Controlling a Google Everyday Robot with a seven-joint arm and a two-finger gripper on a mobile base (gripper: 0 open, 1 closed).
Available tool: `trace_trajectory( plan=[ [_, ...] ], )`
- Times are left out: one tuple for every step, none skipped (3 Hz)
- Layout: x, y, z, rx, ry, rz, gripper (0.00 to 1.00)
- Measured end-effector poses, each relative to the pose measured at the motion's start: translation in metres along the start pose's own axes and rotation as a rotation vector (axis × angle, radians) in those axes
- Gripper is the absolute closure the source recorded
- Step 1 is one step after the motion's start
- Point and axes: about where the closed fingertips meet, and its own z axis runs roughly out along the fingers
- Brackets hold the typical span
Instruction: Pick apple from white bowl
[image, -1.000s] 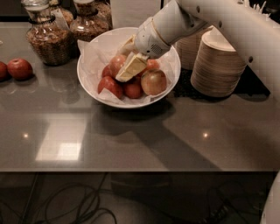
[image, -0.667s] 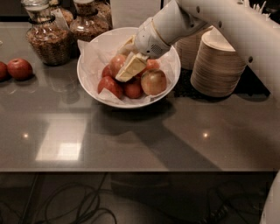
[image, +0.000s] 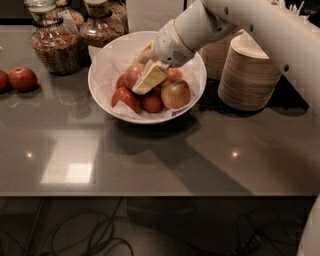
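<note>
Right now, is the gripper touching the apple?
Cannot tell. The camera view shows the gripper overlapping the apple inside the white bowl; neither gap nor contact shows.

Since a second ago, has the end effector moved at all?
No. The end effector sits at the same spot inside the wide, round, paper-lined white bowl, with no shift against the bowl's rim.

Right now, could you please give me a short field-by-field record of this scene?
gripper: down inside the white bowl, right beside the apple
apple: left-centre of the bowl, among other fruit
paler apple: right side of the bowl
table: dark, glossy
jars: behind the bowl, left
paper bowl stacks: right of the bowl
loose red apple: far left on the table
</note>
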Motion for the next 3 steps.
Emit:
trace_trajectory(
  plan=[
    [-0.009,0.0,-0.006,0.002,-0.032,-0.009,1.0],
    [-0.027,-0.004,-0.033,0.052,-0.071,-0.037,1.0],
    [-0.044,-0.003,-0.068,0.122,-0.111,-0.072,1.0]
  ],
)
